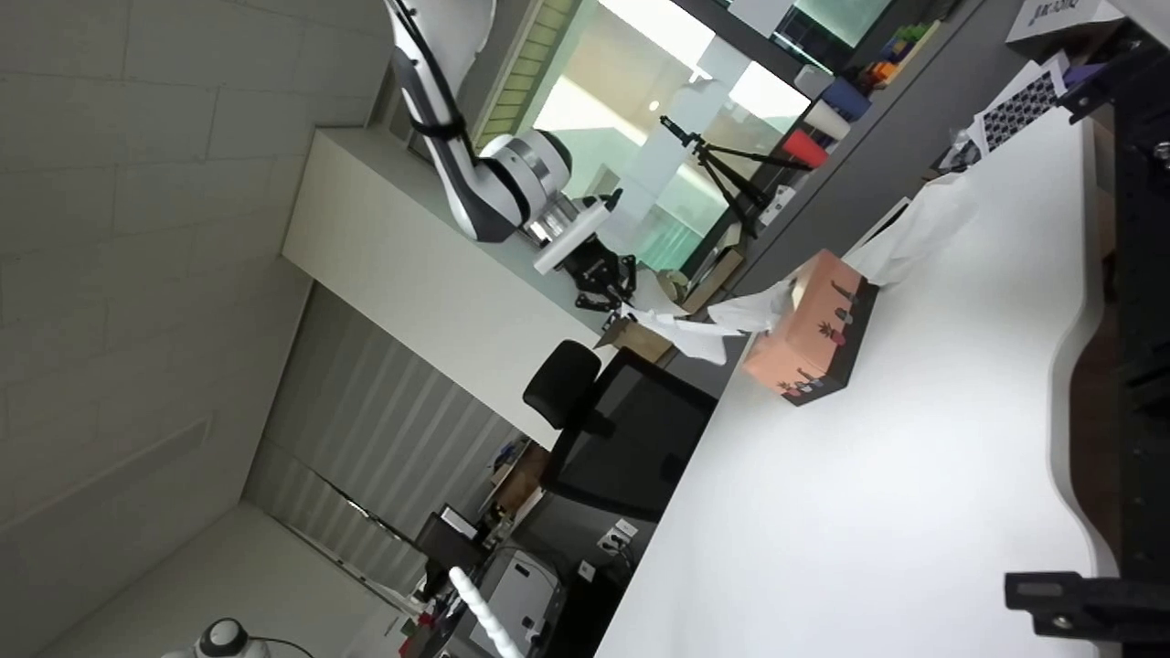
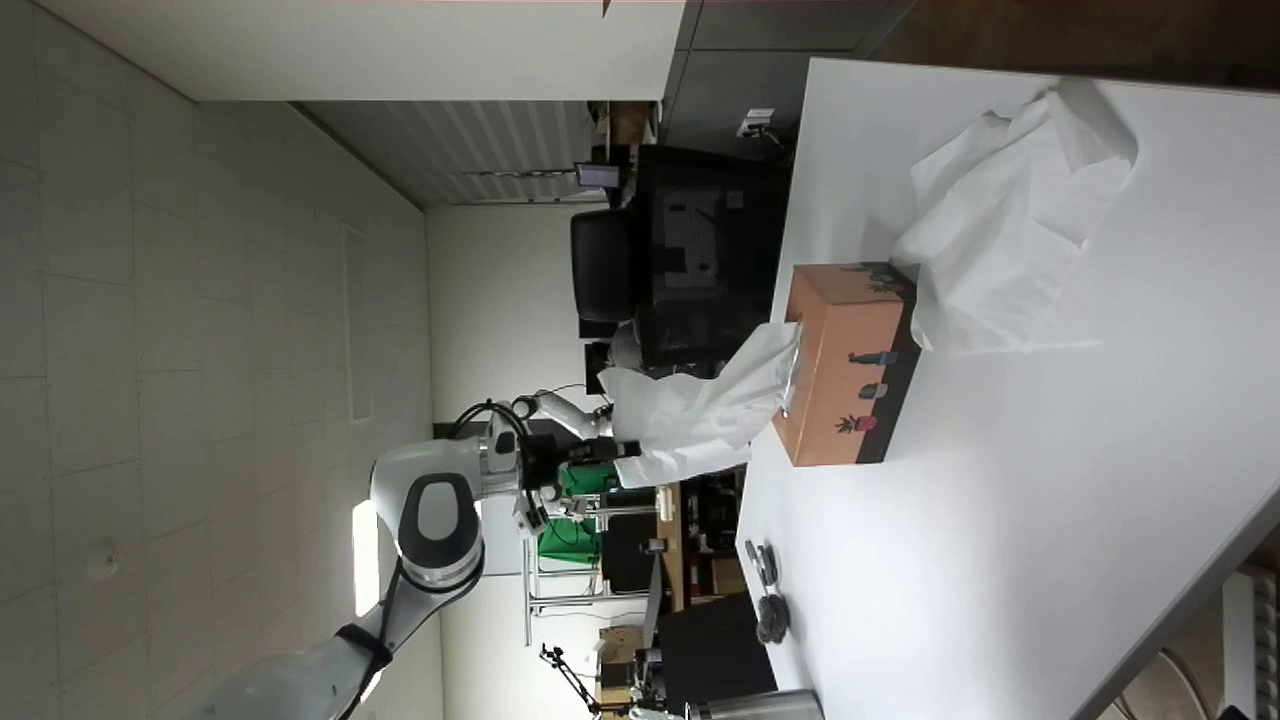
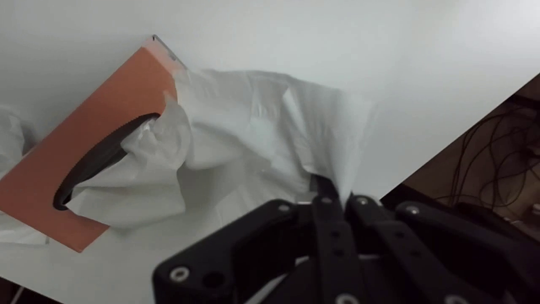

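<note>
You have the hand (image 3: 344,202) clamped on the edge of a white tissue (image 3: 270,122), which hangs in the air between it and the tissue box (image 2: 850,325) on the surface (image 2: 1000,520), so the step in hand seems to be drawing it out. You cannot tell whether it is free of the tuft (image 3: 143,177) sprouting from the box; the next move likely calls for a steady, firmly gripped pull away.

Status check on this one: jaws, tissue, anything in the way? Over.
Jaws shut on a white tissue. Whether clear of the box: can't tell. Loose tissue on the table, seemingly not in the way.
</note>
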